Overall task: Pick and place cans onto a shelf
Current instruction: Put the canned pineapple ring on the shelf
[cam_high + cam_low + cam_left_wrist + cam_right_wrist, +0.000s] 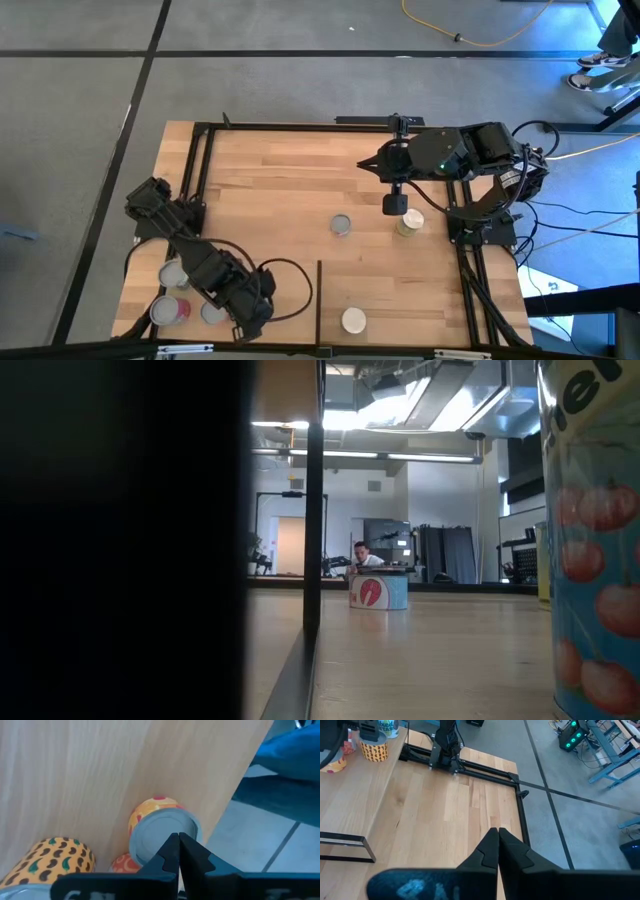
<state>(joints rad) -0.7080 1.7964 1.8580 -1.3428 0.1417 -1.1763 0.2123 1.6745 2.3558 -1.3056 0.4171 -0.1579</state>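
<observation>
The left gripper [178,851] hangs well above the near left corner of the table [280,190], its two dark fingers pressed together with nothing between them. Below its tips stands an orange-labelled can [159,831] with a grey lid, close to the table's edge, and beside that one a yellow can with dark speckles [52,860]. From above, the left arm lies across this cluster — a grey-topped can [172,274], a red-sided one [170,310] and another grey top [212,313] show around it.

The right gripper [498,847] hangs above the far right part of the table, fingers likewise closed on nothing and bare wood below them. Just to its near side in the overhead view stands a can with a cream top and yellow-green side [409,223]; a grey-topped can [342,225] sits a little further toward the table's middle. A white-topped can [353,320] stands near the front edge, well apart from both grippers.

At table height, a blue can with red fruit [590,540] fills the right side, and a red-and-blue can [377,592] stands further back. A person shows in the room behind it.
</observation>
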